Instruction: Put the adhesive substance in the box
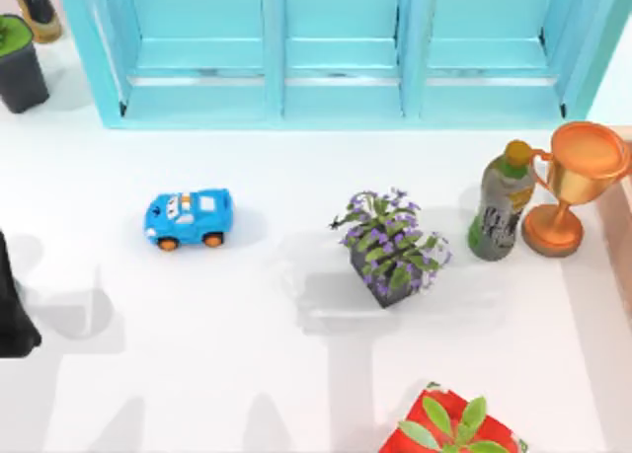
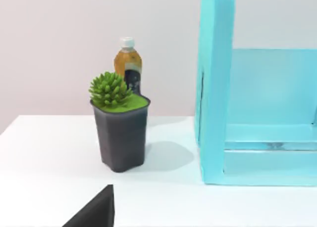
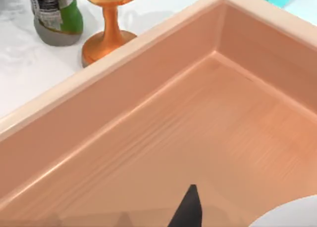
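We could read no text anywhere; the green bottle [image 1: 502, 216] and the amber bottle [image 2: 128, 64] carried dark labels, but their print was too blurred for us.

blue toy car [image 1: 189, 218], orange trophy [image 1: 571, 185]

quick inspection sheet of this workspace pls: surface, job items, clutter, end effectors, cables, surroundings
surface: white table, no spills seen.
job's things: wooden box at the table's right edge; glue not identified; a white shape sits over the box, cannot tell what it is.
clutter: toy car, flower pot, green bottle, trophy, red planter, succulent, brown bottle.
grippers: left end effector parked at the table's left edge; right end effector over the box.
cables: nothing seen.
surroundings: blue shelf at the back, plain wall.
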`<state>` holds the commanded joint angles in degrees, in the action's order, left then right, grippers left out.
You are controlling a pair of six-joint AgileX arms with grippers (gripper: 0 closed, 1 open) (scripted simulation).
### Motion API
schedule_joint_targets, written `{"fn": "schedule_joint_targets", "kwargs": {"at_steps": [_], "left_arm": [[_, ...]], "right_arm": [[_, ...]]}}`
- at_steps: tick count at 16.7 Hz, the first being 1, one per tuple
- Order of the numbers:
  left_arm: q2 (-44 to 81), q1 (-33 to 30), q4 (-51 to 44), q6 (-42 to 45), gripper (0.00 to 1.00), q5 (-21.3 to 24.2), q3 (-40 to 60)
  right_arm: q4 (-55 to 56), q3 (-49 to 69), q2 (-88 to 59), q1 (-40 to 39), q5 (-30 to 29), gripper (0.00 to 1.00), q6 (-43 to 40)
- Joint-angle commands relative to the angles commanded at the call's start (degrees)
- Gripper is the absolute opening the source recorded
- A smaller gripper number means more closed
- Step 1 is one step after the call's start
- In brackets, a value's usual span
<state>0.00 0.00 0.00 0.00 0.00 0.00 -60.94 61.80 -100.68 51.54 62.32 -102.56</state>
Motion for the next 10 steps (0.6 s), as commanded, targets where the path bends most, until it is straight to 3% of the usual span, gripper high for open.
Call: {"fn": "schedule_joint_targets", "kwargs": {"at_steps": [5, 10], "left_arm": [[0.0, 0.0, 0.0, 0.0, 1.0, 0.0, 0.0], [0.0, 0.0, 0.0, 0.0, 1.0, 0.0, 0.0]], "right_arm": [[0.98, -0.27, -0.29, -0.6, -0.18, 0.0, 0.95], [12.45, -4.34, -0.27, -4.21, -0.13, 0.0, 9.07]]}}
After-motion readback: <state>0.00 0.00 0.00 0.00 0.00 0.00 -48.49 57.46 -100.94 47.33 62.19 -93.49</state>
